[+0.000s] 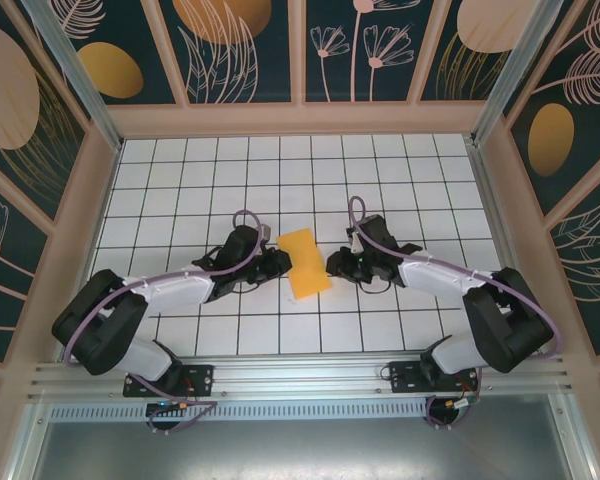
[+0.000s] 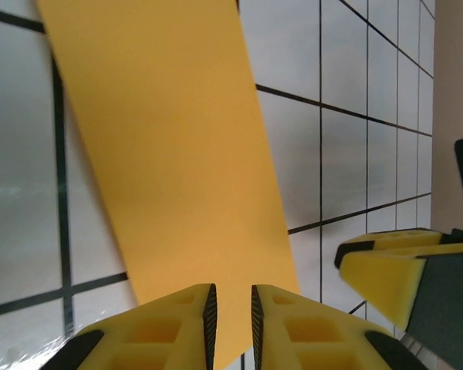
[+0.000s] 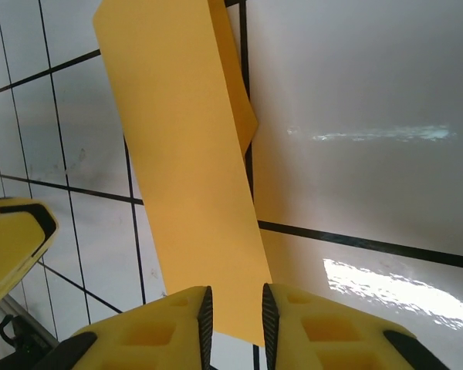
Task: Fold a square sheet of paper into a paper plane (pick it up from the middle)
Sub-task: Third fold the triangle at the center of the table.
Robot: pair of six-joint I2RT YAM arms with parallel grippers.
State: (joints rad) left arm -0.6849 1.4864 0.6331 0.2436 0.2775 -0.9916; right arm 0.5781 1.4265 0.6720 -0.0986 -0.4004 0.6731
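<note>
A: What is the setting?
B: A white-tiled desk (image 1: 180,180) with dark grid lines, boxed in by floral panels (image 1: 240,50).
A: And the paper?
B: The folded orange-yellow sheet (image 1: 305,262) is mid-desk between the left hand (image 1: 280,263) and the right hand (image 1: 330,265). Its long axis runs near-to-far, slightly tilted. The fingers of both hands stand narrowly apart at its edges.

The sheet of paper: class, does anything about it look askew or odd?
Yes. The square sheet of paper, folded over, lies slanted across the grid lines of the table. In the right wrist view its layers do not match: a lower layer juts out past the top one's edge.
</note>
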